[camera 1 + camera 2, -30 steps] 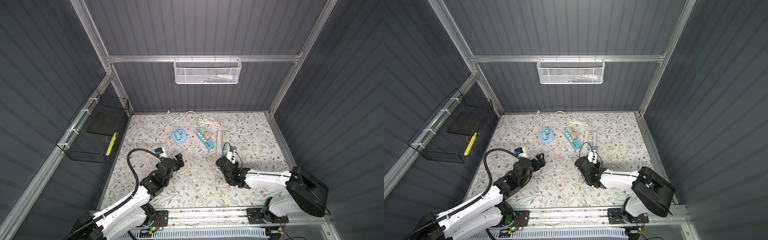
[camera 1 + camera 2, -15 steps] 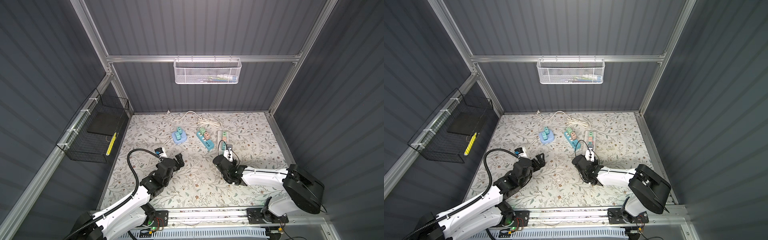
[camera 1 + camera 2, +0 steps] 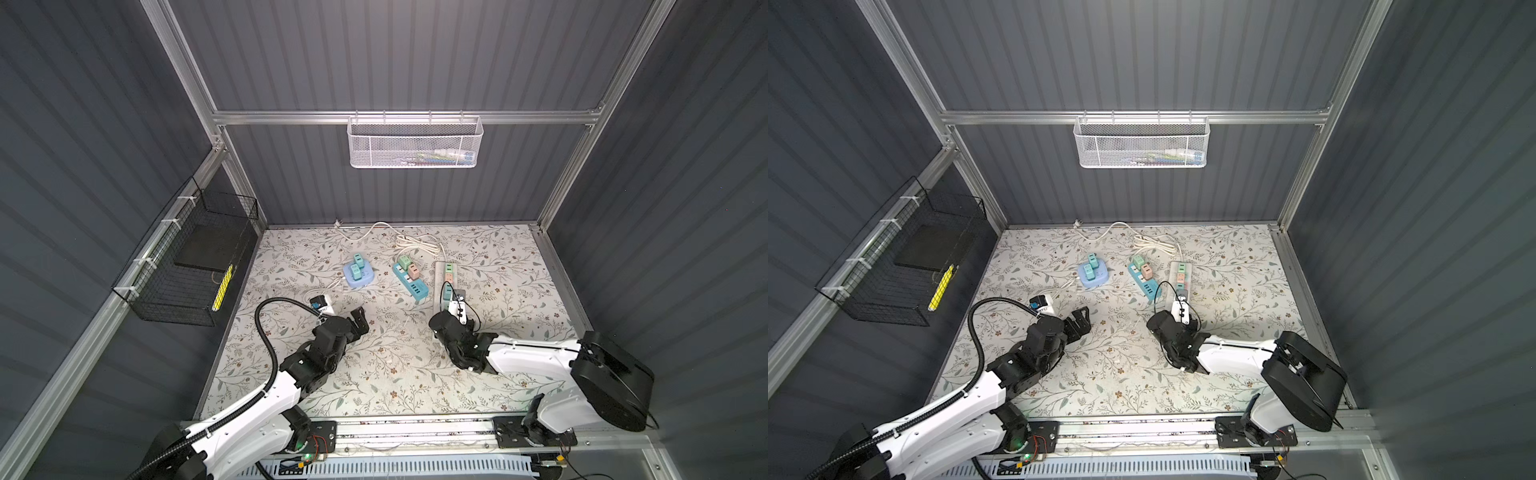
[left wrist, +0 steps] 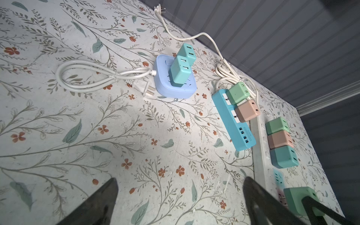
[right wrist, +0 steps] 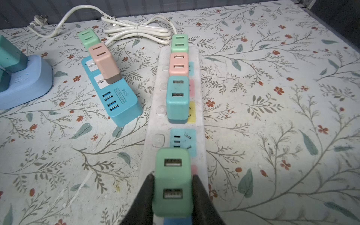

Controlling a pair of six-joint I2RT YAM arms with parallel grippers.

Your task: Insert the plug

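Right gripper (image 5: pixel 173 178) has its two dark fingers clamped on the flanks of the green plug (image 5: pixel 172 183), pinching it across its narrow width, with the face carrying the two USB ports turned up toward the wrist camera. That plug sits directly over the near end of the white power strip (image 5: pixel 155 120), whose long axis runs straight away from the gripper toward the back wall. The plug's own long side lines up with that axis. Just beyond the plug lies an open blue socket (image 5: pixel 182 140), and past it stand the teal plug (image 5: pixel 177 97), a pink plug (image 5: pixel 178 64) and another green one, all seated in a row. A pink patch (image 5: pixel 194 168) peeks out beside the held plug, so it seems to be placed over that socket rather than the blue one. Its body hides the prongs, and I cannot tell whether they have entered the slots. As I judge it, the coming move is a straight press down into the strip, square to its long axis, with no sideways travel needed unless the blue socket is the target. Left gripper (image 4: pixel 180 180) is spread wide and holds nothing. It hovers over bare floral table (image 4: pixel 136 136) well apart from the strip, so the right arm is plainly the nearer one.
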